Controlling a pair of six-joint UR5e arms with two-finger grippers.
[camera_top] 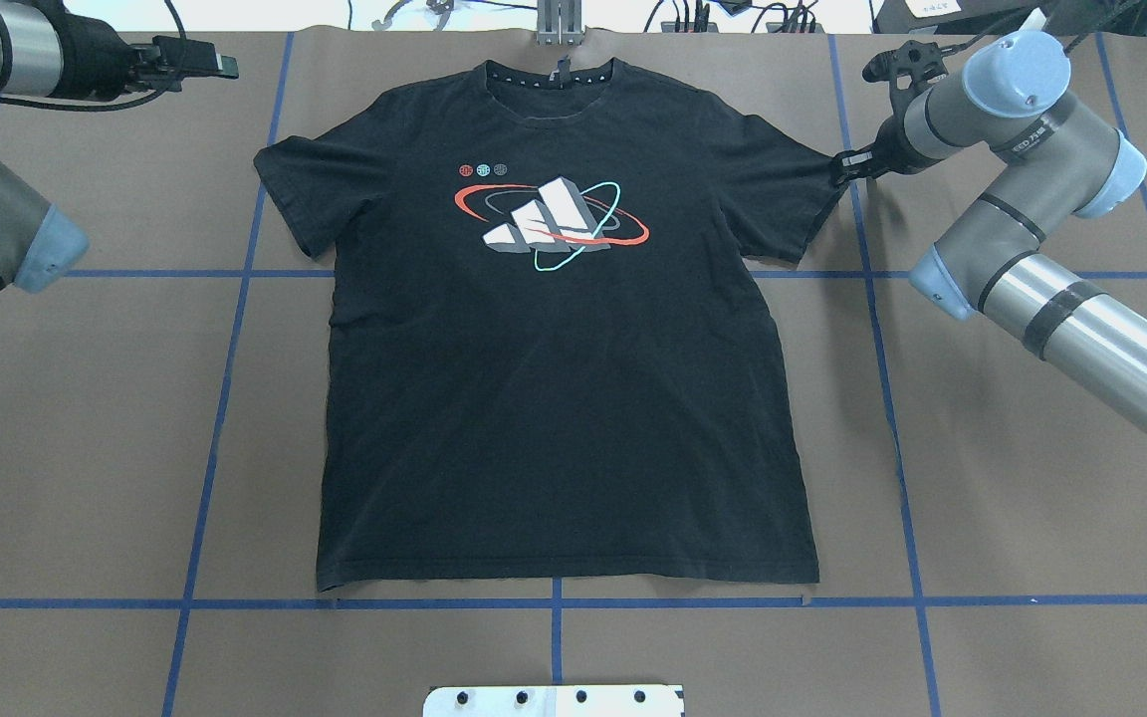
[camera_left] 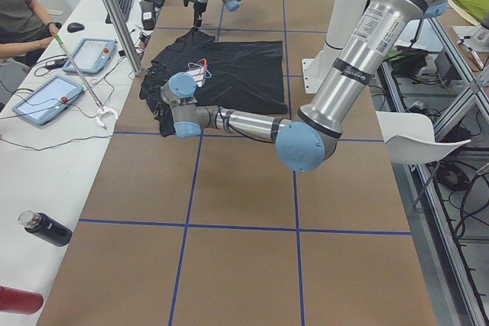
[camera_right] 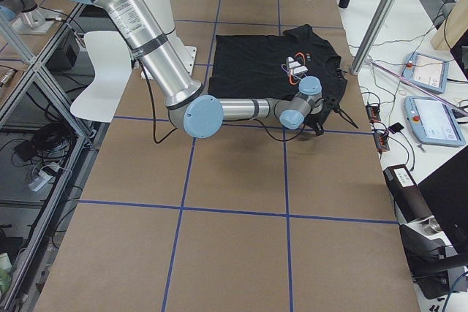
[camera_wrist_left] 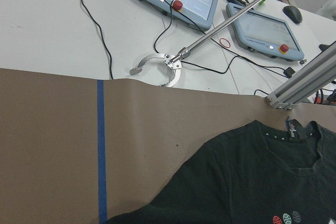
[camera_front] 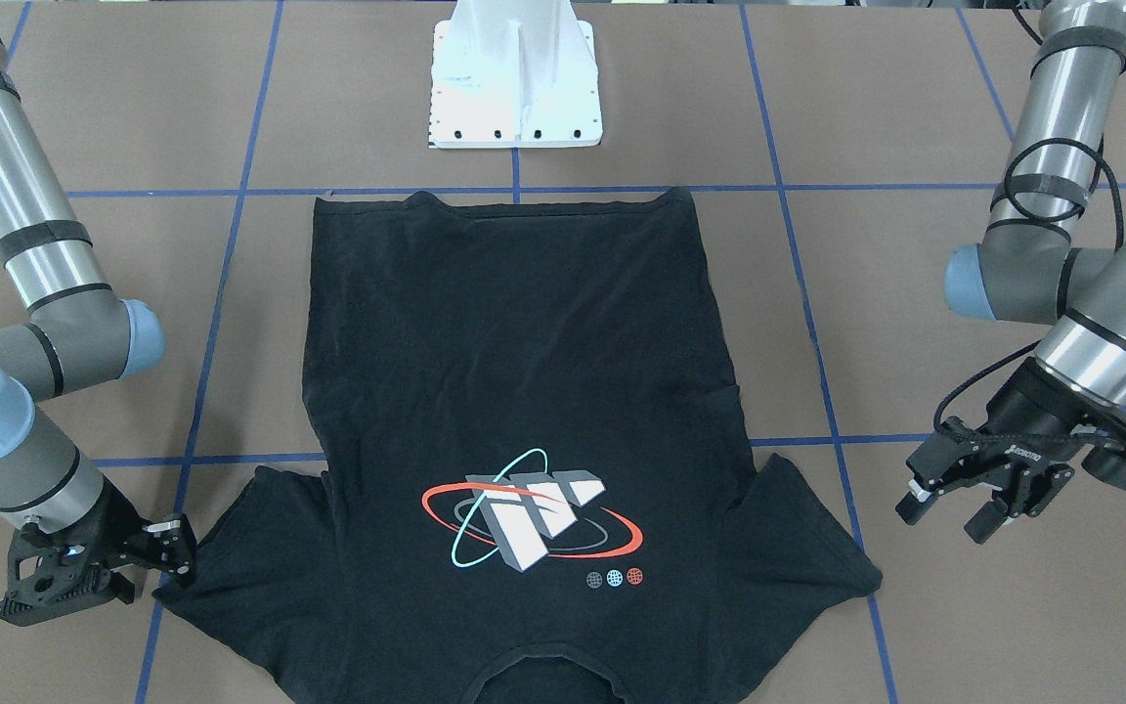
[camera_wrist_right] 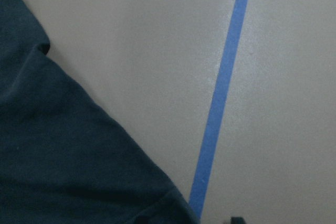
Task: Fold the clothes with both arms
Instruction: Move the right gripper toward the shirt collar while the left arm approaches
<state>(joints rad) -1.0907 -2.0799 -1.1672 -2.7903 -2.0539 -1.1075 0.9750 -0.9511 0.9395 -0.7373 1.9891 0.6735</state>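
**Q:** Two grippers, one garment. What does the opening fold require?

**A:** Judged from the layout, the step in hand is the first grasp at one sleeve. The black short-sleeved T-shirt (camera_top: 564, 398) with the red, teal and white orbit logo lies flat, logo up. It is in the centre of the brown paper-covered table (camera_top: 1032, 538), with the collar at the top of the overhead view. The right gripper should pinch its sleeve edge cleanly. The right arm should then fold its sleeve inward alone so that the shirt body does not skew.

**Q:** What is the state of the black two-finger left gripper (camera_front: 944, 520)?

**A:** Its fingers are spread wide and hold nothing. It hangs at the right of the front-facing view, near the sleeve there but apart from it.

**Q:** And the black two-finger right gripper (camera_top: 844, 167)?

**A:** It sits at the hem of the sleeve at the upper right of the overhead view, touching or just beside the cloth. Its fingers are apart, not closed on the fabric; whether they are closing cannot be told.
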